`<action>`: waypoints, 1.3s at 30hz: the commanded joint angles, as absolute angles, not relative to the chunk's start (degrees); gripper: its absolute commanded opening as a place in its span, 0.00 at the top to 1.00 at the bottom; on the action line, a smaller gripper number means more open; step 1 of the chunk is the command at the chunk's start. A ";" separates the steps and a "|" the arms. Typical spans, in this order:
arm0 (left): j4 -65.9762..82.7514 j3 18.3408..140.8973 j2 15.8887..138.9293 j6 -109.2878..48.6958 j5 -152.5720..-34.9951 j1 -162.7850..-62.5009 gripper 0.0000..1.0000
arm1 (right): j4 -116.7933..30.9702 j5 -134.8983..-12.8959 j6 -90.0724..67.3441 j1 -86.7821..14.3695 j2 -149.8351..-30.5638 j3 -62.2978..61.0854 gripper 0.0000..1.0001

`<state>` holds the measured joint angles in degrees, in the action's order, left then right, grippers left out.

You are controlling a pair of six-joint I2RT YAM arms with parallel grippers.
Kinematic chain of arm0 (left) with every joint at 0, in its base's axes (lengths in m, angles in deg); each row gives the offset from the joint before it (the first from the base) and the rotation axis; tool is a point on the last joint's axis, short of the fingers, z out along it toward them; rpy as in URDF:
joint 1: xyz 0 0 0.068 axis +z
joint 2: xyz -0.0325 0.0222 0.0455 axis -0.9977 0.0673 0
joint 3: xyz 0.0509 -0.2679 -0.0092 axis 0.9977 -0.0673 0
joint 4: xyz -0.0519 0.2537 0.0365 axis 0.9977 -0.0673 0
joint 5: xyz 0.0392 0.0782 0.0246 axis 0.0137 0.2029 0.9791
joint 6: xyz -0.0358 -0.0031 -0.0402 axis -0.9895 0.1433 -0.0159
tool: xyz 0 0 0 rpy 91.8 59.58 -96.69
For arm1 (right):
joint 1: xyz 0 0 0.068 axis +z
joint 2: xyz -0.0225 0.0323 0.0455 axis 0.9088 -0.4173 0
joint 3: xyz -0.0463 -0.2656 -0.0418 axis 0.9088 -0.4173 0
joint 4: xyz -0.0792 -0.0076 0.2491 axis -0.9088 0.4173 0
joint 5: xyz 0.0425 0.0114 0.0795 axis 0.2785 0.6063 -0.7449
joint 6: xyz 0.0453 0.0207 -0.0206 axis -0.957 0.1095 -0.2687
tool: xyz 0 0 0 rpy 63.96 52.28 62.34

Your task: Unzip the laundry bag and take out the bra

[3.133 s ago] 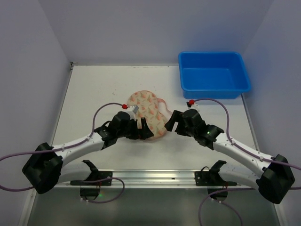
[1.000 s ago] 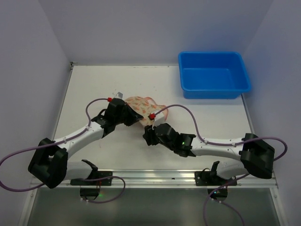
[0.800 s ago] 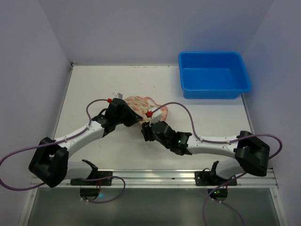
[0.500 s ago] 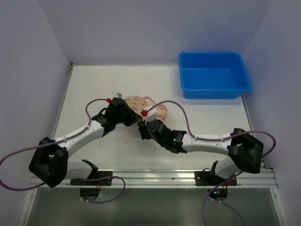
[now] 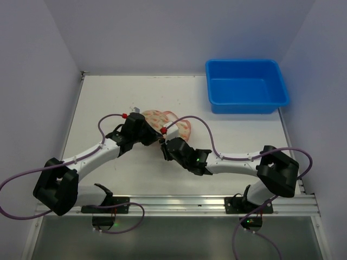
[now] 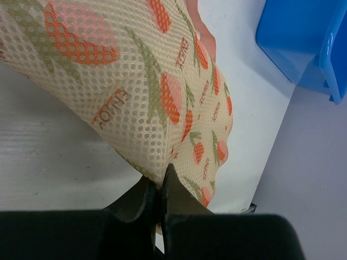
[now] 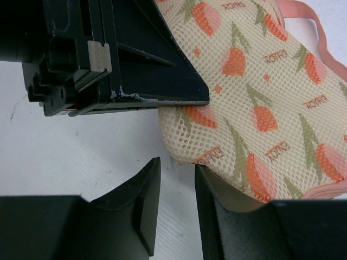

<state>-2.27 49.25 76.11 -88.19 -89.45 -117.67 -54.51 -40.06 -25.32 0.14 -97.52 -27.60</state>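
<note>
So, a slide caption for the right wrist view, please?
Open right gripper poised at the edge of the cream mesh tulip-print laundry bag, which the left gripper holds.

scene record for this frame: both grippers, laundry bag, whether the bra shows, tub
left gripper: shut on laundry bag, pinching its mesh edge
right gripper: open, fingertips at the bag's near edge, gripping nothing
laundry bag: between the two grippers; zip state cannot be told
bra: not visible in any view
blue tub: far right of the table, apart from the bag
</note>
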 commanded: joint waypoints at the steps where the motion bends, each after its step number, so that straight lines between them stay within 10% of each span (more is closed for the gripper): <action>1: -1.45 52.19 75.30 -89.91 -91.76 -118.31 0.97 | -58.19 -39.63 -25.82 -0.29 -97.97 -24.38 0.67; 39: -4.09 54.38 75.39 -89.47 -89.92 -118.14 0.96 | -57.04 -40.59 -28.46 -3.28 -98.33 -22.98 0.63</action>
